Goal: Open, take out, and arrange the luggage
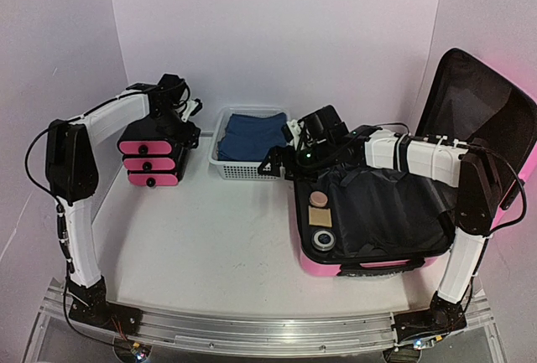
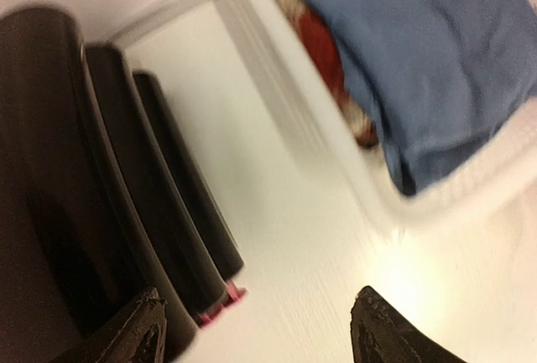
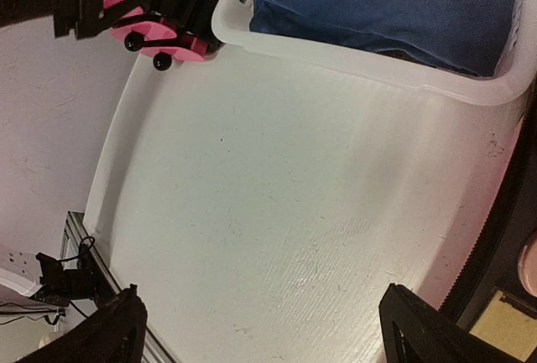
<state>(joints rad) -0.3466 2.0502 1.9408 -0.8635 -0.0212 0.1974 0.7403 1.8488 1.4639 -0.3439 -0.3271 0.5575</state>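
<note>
Above the table, my right pincer point(image 1: 281, 162) hangs past the far left corner of the open luggage point(image 1: 317, 267), arm stretched across its lining point(image 1: 386, 212); a low swing could snag that fabric or shove the basket point(image 1: 220, 162). Left wrist view, blurred: left pincer point(image 2: 260, 334) seems spread, empty, luggage unseen. Right wrist view: luggage rim just right of my spread, empty fingers point(image 3: 419, 338)

No text, brand, number or sign can be read in any view. The small tan square piece point(image 1: 318, 215) inside the open glossy pink hard-shell suitcase point(image 1: 317, 268) is too small to show any print.
</note>
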